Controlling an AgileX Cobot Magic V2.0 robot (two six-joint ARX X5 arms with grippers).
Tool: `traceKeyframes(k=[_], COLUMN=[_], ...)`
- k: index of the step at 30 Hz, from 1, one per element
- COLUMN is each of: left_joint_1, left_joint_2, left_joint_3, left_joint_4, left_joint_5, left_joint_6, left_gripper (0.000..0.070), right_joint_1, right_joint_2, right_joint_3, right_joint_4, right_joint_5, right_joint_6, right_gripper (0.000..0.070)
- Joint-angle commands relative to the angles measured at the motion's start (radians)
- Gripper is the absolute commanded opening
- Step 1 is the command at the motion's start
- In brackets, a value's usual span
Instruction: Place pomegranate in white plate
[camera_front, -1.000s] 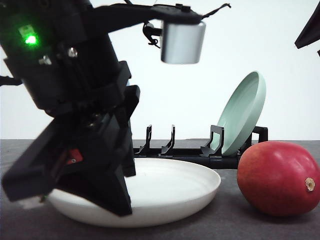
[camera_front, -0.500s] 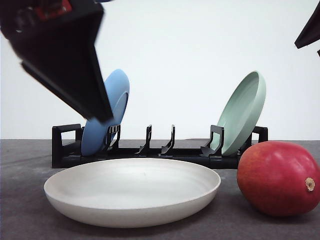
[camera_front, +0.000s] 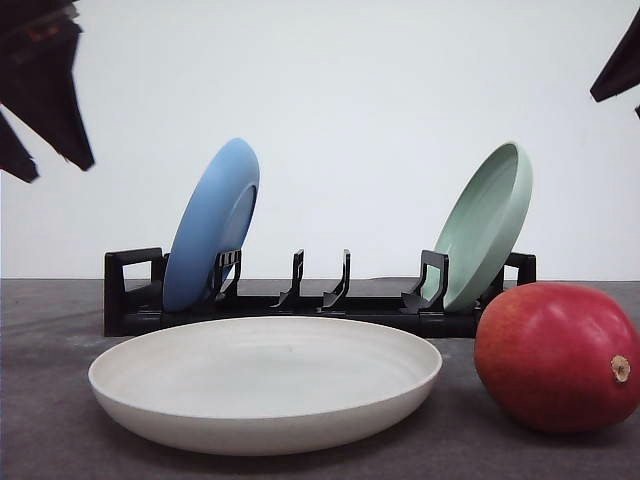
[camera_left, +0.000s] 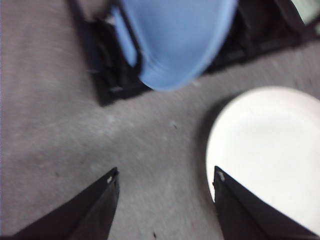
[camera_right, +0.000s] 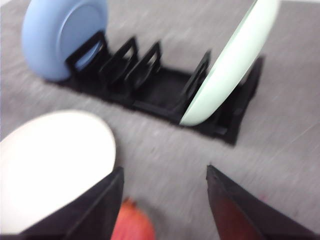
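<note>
The pomegranate (camera_front: 557, 356), glossy red with a tan stem nub, rests on the dark table at the front right, beside the white plate (camera_front: 265, 381) and apart from it. The plate lies flat with nothing in it. My left gripper (camera_left: 165, 181) is open above bare table, the white plate (camera_left: 265, 155) to one side of its fingers. High at the left edge of the front view, part of the left arm (camera_front: 40, 85) hangs dark. My right gripper (camera_right: 164, 180) is open too, raised over the table with a bit of the pomegranate (camera_right: 131, 225) between its fingers.
A black dish rack (camera_front: 320, 300) stands behind the white plate. It holds a blue plate (camera_front: 210, 225) at its left end and a pale green plate (camera_front: 487, 222) at its right, both leaning upright. A dark part of the right arm (camera_front: 620, 65) shows at the upper right.
The left arm has risen from in front of the white plate and pulled away to the upper left, uncovering the plate and the blue plate. Pomegranate and plates have not moved.
</note>
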Motion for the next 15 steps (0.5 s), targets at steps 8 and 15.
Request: traceKeyframes(k=[8,15], left_joint_1=[0.068,0.068], left_joint_2=[-0.012,-0.012], left_joint_3=[0.01,0.01], left_joint_4=[0.032,0.031], left_joint_5=[0.066,0.066], left_joint_6=[-0.029,-0.041], left_gripper=[0.0353,0.0351], right_joint_1=[0.057,0.157], right_joint_2=[0.077,0.202], right_joint_3=[0.014,0.018], right_joint_4=[-0.107,-0.11], right_joint_5=[-0.047,0.025], right_joint_6=[0.145,0.256], right_gripper=[0.0395,0.0456])
